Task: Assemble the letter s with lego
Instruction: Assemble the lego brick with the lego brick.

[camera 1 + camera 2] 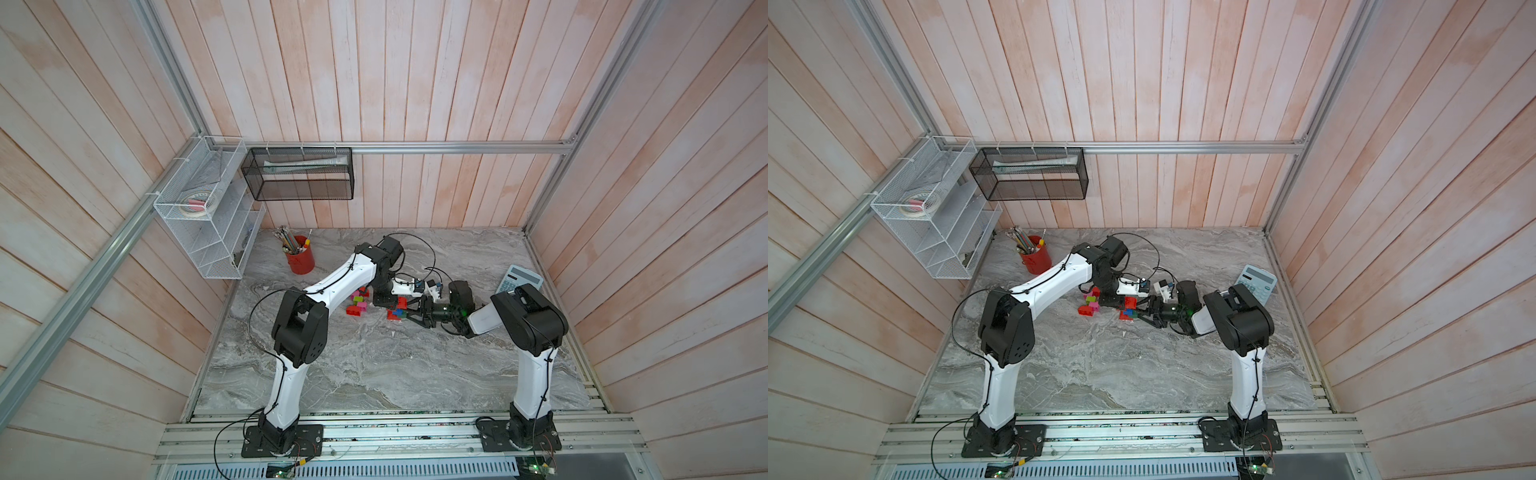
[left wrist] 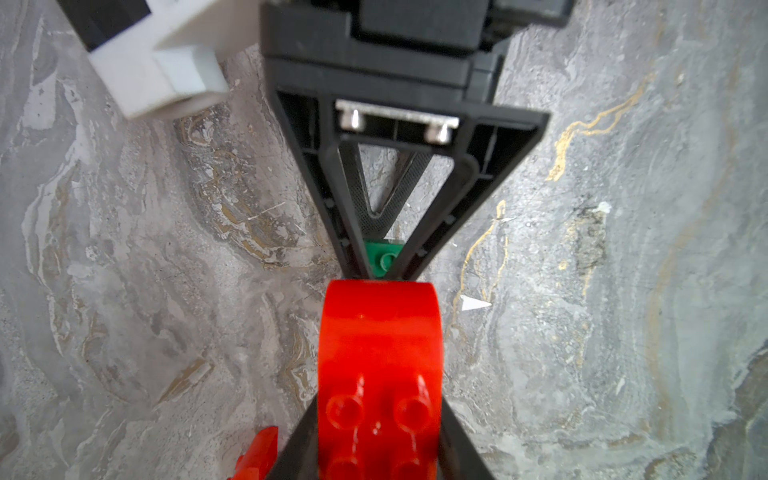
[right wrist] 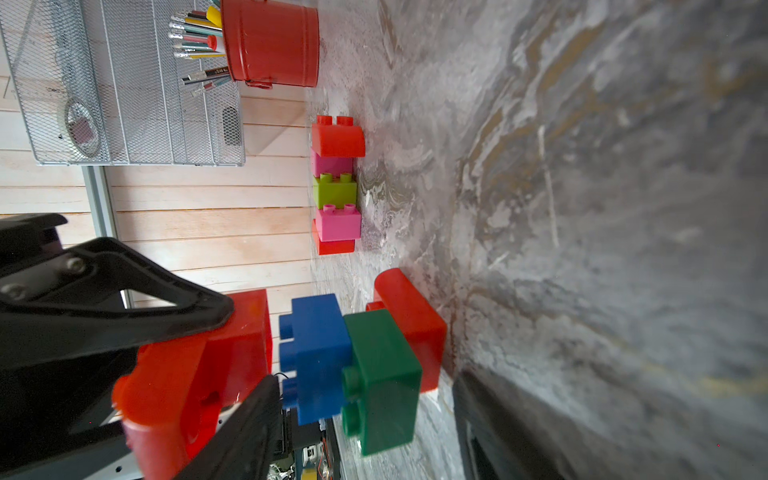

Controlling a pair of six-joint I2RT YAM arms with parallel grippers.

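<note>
My left gripper (image 2: 378, 419) is shut on a red curved lego brick (image 2: 376, 345), studs toward its camera; in both top views this brick (image 1: 402, 302) hangs just above the table's middle. Facing it, my right gripper (image 3: 365, 415) stands open around a small stack of blue (image 3: 316, 357), dark green (image 3: 380, 382) and red (image 3: 411, 320) bricks, and a thin gap shows beside the stack. From the left wrist view only the green brick (image 2: 384, 257) shows between the right fingertips. A row of red, pink and lime green bricks (image 3: 336, 187) lies further left on the table (image 1: 358, 302).
A red pencil cup (image 1: 300, 261) stands at the back left of the marble table. A calculator (image 1: 519, 280) lies at the right edge behind my right arm. A white wire basket (image 1: 203, 208) and a black mesh tray (image 1: 299, 174) hang on the walls.
</note>
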